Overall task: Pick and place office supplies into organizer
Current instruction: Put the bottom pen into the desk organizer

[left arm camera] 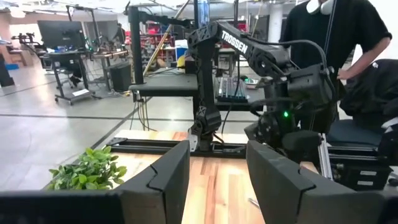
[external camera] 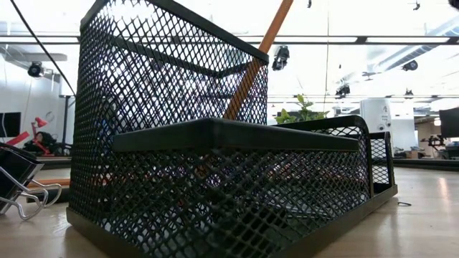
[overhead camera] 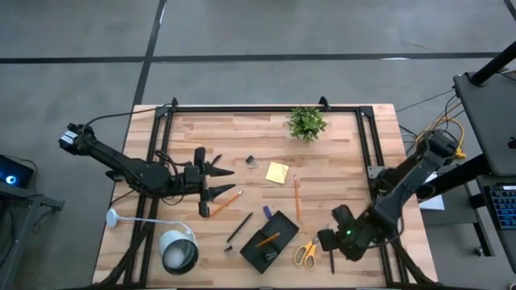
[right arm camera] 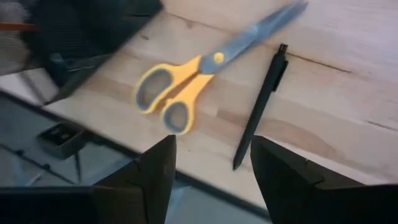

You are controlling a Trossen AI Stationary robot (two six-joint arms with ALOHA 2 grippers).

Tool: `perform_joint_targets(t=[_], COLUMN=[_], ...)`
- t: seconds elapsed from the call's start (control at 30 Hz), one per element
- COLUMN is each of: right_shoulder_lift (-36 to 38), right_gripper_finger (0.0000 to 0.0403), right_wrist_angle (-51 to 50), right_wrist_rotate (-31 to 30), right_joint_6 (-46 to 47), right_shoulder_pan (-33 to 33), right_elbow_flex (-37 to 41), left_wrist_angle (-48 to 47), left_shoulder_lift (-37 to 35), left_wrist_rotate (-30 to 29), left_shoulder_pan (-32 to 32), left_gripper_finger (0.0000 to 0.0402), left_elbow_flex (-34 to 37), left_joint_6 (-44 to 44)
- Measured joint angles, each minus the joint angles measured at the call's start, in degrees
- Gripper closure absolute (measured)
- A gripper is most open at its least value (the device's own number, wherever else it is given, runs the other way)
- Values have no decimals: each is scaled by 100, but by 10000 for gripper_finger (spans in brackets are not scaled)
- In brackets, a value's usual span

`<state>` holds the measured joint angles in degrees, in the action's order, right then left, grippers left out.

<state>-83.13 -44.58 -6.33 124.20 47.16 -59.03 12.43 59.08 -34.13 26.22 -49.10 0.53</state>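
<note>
The right claw is held apart and empty over the counter's near edge, above a black pen that lies flat just beside the yellow-handled scissors. The organizer is set near the scissors with an orange pencil in it. The left claw is parted and empty near another pencil.

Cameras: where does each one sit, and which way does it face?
High: overhead, straight down; both arms, organizer.
Low: table height, against the organizer mesh; no arm.
Left wrist: level across the table; left gripper open, right arm beyond.
Right wrist: down past right gripper, open, at scissors.
Shared: scissors, high and right wrist.
</note>
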Motion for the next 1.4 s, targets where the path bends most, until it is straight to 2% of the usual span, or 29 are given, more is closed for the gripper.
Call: perform_joint_targets(t=[0.17,0.47,0.6,0.87,1.4], right_shoulder_lift=[-534,-1860,-2235,-2267,-2321], right_gripper_finger=[218,234,236,236,230], right_wrist_angle=[588,448,409,-472,-134], right_wrist_rotate=[103,541,526,494,782], right_joint_6=[-24,-287,-201,-110,272], right_shoulder_pan=[132,133,149,227,301], right_elbow_flex=[27,-762,-1025,-1298,-910], left_wrist_angle=[-119,-150,-151,-144,-144], left_shoulder_lift=[12,12,23,84,217], left_wrist_rotate=[-4,-4,-2,-4,2], left_shoulder_pan=[0,0,0,0,0], left_gripper_finger=[257,257,257,257,257], left_elbow_flex=[2,2,2,2,2], left_joint_6=[3,3,3,8,32])
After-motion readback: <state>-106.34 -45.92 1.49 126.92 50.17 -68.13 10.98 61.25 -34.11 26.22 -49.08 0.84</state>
